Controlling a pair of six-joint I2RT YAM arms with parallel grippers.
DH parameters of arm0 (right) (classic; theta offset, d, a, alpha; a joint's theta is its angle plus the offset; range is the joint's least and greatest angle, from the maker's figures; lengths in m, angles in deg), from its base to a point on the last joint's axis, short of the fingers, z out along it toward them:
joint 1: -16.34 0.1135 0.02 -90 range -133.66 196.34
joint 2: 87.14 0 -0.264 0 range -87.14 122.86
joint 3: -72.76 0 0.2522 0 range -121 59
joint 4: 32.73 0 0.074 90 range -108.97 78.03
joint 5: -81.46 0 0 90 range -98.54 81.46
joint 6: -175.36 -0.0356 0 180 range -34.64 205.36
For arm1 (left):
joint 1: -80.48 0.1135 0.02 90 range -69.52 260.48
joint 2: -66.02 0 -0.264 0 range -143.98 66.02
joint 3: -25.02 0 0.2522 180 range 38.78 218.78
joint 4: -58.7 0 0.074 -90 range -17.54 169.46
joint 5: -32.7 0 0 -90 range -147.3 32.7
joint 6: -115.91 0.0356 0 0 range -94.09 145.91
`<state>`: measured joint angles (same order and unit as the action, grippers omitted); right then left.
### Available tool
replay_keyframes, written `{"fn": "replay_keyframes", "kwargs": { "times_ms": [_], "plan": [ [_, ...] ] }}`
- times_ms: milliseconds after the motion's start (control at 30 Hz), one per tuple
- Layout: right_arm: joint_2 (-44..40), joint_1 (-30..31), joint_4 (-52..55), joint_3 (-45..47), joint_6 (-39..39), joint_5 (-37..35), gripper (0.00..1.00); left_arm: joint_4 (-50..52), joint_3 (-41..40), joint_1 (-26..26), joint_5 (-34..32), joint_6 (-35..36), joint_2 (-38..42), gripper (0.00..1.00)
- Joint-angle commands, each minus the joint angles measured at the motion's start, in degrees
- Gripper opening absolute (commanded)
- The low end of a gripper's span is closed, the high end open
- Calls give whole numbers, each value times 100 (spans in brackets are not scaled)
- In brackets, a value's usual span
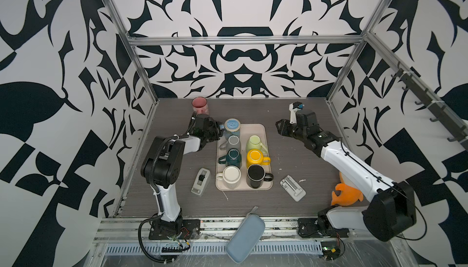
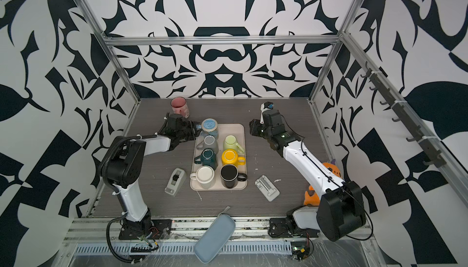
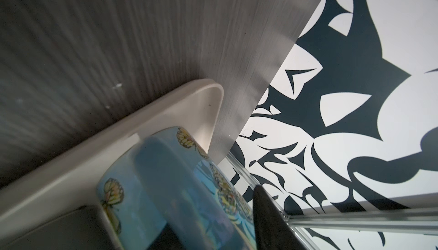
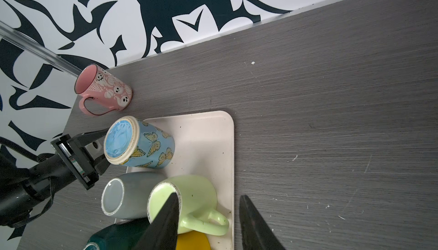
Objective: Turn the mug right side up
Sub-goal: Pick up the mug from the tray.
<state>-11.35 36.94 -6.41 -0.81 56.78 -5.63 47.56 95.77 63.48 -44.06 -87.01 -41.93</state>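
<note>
Right wrist: butterfly mug (image 4: 142,143) inverted; blue

Tray (image 1: 254,130) mid-table; mug (image 1: 232,126) in its far-left corner; tape dispenser (image 1: 200,181) left of tray; pouch (image 1: 245,238) in front.

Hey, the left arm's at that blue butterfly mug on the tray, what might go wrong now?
The left tool straddles only the handle of the upside-down blue butterfly mug; it may slip or swing when lifted. The grey ceramic mug stands close beside it and might be knocked as it turns.
</note>
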Motion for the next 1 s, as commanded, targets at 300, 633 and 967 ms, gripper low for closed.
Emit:
{"fn": "replay_keyframes", "kwargs": {
  "times_ms": [300,633,967],
  "plan": [
    [-73,-29,-178,-65,-54,-90,44,-391,203,-7,108,-109,-151,14],
    [-141,-26,-164,-13,-67,-107,44,-873,355,-14,243,346,112,0],
    [-205,-29,-166,8,-102,-50,42,-48,759,-13,481,1924,1025,0]
  ]
}}
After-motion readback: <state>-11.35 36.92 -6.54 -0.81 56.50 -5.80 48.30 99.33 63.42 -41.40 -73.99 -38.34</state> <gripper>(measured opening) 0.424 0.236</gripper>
